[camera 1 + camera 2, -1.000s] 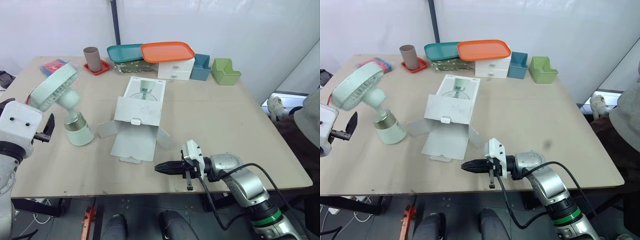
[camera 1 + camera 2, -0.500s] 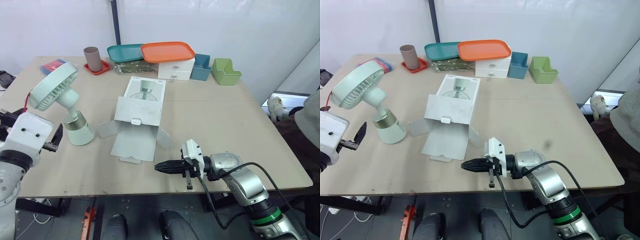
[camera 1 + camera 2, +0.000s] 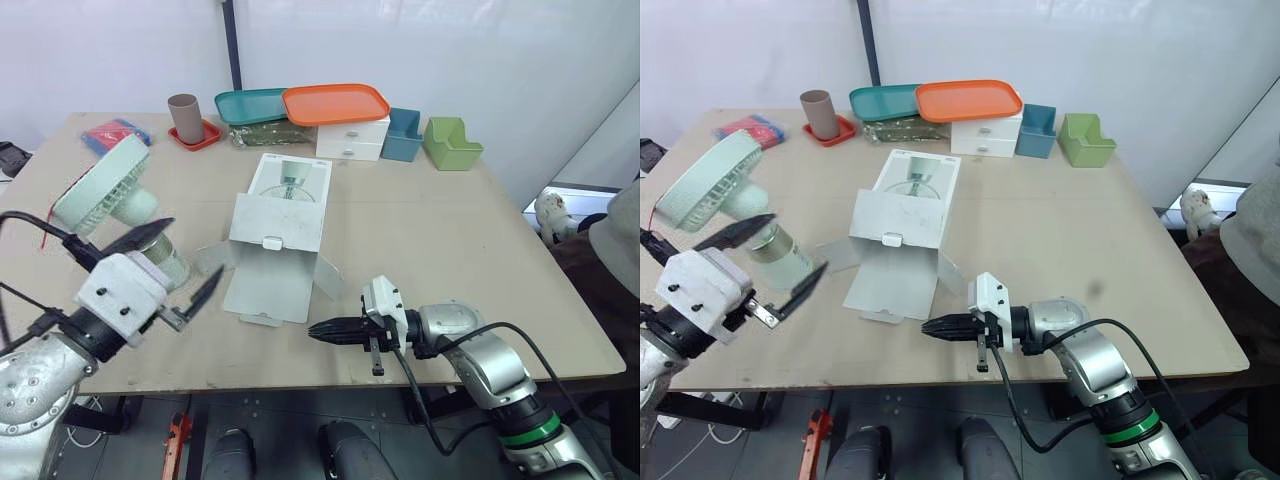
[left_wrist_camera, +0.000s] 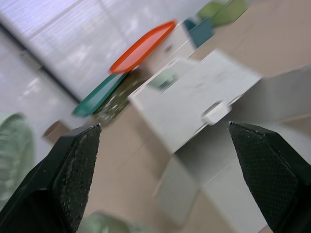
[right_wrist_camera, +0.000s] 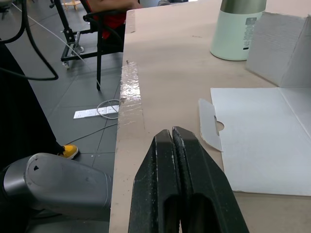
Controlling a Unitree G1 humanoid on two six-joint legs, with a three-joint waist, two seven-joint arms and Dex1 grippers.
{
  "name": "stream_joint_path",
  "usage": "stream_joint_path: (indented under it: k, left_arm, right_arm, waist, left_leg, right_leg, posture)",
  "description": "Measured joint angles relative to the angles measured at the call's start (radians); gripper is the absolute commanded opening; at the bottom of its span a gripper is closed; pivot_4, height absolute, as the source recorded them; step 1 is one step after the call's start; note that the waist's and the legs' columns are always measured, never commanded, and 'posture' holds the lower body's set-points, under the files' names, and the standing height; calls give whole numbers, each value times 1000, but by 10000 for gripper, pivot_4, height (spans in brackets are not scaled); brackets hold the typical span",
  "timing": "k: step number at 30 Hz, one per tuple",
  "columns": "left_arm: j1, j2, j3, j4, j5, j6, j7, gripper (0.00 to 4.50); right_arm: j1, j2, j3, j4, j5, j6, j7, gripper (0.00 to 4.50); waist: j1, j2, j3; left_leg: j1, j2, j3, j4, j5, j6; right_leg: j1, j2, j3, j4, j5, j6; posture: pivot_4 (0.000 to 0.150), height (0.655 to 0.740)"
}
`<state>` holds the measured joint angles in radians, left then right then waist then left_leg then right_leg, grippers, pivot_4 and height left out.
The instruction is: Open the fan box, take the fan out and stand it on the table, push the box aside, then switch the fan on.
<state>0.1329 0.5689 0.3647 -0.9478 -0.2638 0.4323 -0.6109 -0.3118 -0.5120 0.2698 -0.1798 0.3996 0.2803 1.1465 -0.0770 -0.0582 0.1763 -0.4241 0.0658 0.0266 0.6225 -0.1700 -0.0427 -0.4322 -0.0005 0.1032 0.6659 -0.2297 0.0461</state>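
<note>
The mint-green fan [image 3: 100, 196] stands upright at the table's left, its base partly hidden behind my left gripper [image 3: 197, 245]. That gripper is open with nothing between its fingers, pointing across the fan's base toward the white fan box [image 3: 280, 215]. The box lies in the middle of the table with its flaps spread. In the left wrist view the box [image 4: 194, 97] fills the gap between the wide-apart fingers [image 4: 63, 179]. My right gripper [image 3: 314, 330] is shut and empty, low by the table's front edge near the box's front flap [image 5: 262, 141].
Along the back stand a brown cup [image 3: 184, 118] on a red coaster, a teal tray [image 3: 250, 104], an orange tray [image 3: 335, 102] on white drawers [image 3: 352, 138], a blue bin [image 3: 402, 135] and a green bin [image 3: 450, 143]. A person [image 3: 615, 250] sits at the right.
My left gripper has swung from the fan's left side round to its front, now pointing at the box, still open. The fan stays standing. The right gripper has not moved.
</note>
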Motion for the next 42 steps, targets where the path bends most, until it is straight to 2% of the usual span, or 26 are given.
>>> stream_joint_path:
  k: [5,7,10,14,24,30,32,33,35,36,37,38,39,42]
  left_arm:
    - [-8,-10,-83,38,-112,9,-33,44419]
    - [2,-22,-152,134,-106,-15,-50,44419]
    - [39,-140,-209,302,-219,10,-64,44419]
    - [42,-153,-245,364,-225,-41,-101,44419]
    - [7,-49,-167,455,-264,-132,-202,44419]
    - [23,-40,-168,508,-252,-177,-229,44419]
    - [25,-40,-171,521,-245,-192,-233,45000]
    - [22,-40,-172,532,-238,-200,-235,45000]
    - [6,-33,-178,548,-225,-209,-245,45000]
    - [4,-32,-178,548,-225,-209,-246,45000]
    - [-9,-20,-181,551,-224,-209,-252,45000]
    - [-10,15,-168,538,-229,-208,-269,45000]
    - [0,25,-155,527,-239,-207,-270,45000]
    - [48,33,-119,495,-267,-193,-266,45000]
  right_arm:
    - [12,-1,-26,-15,-1,3,-42,0]
    - [32,-1,-52,-41,-1,16,-90,0]
    - [79,-2,-91,-112,-8,49,-188,0]
    - [105,3,-93,-162,-12,75,-247,0]
    - [138,14,-84,-236,-47,131,-377,0]
    - [138,16,-82,-262,-49,141,-399,0]
    - [138,18,-78,-262,-51,141,-406,5403]
    - [132,28,-79,-262,-51,143,-412,10563]
    - [88,55,-84,-254,-49,153,-437,14544]
    - [84,56,-85,-253,-49,153,-439,18583]
    - [38,73,-104,-241,-47,162,-466,21915]
    - [-40,82,-168,-245,-26,208,-517,27242]
    - [-55,76,-206,-256,-11,226,-530,29865]
    - [-51,64,-241,-279,20,281,-547,42851]
  waist:
    - [0,0,0]
    - [0,1,-1]
    - [0,1,-1]
    - [0,1,-1]
    - [0,1,-1]
    - [0,1,-1]
    - [0,1,-1]
    - [0,1,-1]
    - [-1,1,-1]
    - [-1,1,-1]
    - [-1,1,-1]
    - [-1,1,-1]
    - [-1,1,-1]
    - [0,0,-2]
  left_leg:
    - [0,0,0,1,0,0]
    - [2,-1,0,1,0,0]
    - [1,-1,-1,1,0,0]
    - [1,-1,-1,1,0,0]
    - [1,-1,-1,1,0,0]
    - [0,-1,0,0,0,0]
    - [0,-1,0,0,0,0]
    - [0,-1,0,0,0,0]
    - [0,-1,0,0,0,0]
    - [0,-1,0,0,0,0]
    - [0,-1,0,0,0,0]
    - [-1,-1,0,0,0,0]
    - [0,-2,0,0,0,0]
    - [-1,-1,0,-3,-2,1]
  right_leg:
    - [1,0,0,0,0,1]
    - [3,0,1,0,0,1]
    - [3,0,1,0,0,1]
    - [2,1,2,0,0,1]
    - [1,0,3,0,0,1]
    - [-1,1,3,0,0,1]
    - [-1,0,3,0,0,1]
    - [-1,0,4,0,0,1]
    - [-2,1,4,0,0,0]
    - [-2,1,4,0,0,0]
    - [-3,1,4,0,1,0]
    - [-3,1,4,0,1,0]
    - [-2,0,4,0,1,0]
    - [-3,0,4,-1,-2,0]
  posture:
    - [1500,7400]
    - [1500,7400]
    - [1500,7400]
    - [1500,7400]
    - [1500,7400]
    - [1500,7400]
    - [1500,7400]
    - [1500,7400]
    - [1500,7400]
    - [1500,7400]
    - [1500,7400]
    - [1500,7400]
    - [1500,7400]
    - [1500,7400]
